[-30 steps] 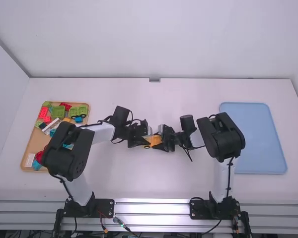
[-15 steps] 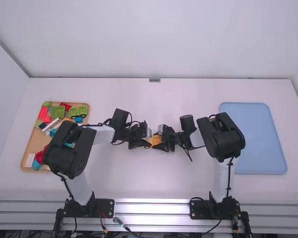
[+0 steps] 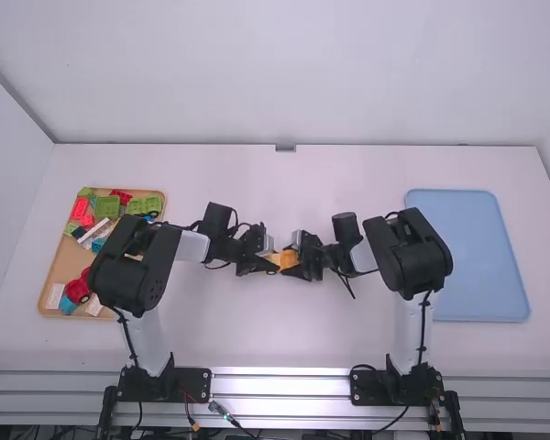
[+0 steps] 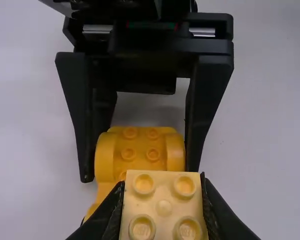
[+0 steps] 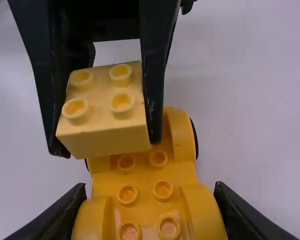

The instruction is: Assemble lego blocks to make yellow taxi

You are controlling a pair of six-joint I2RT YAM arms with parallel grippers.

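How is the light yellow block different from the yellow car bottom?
The light block is paler; the car bottom is deeper yellow.
The light block is small and boxy; the car bottom is longer, with rounded bumps.
The left gripper holds the light block; the right gripper holds the car bottom.
Both have round studs.

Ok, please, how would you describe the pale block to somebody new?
Near the middle of the white table is the left gripper. It holds the pale block, small, with four studs. The neighbouring car base is deeper yellow, longer and has more studs.
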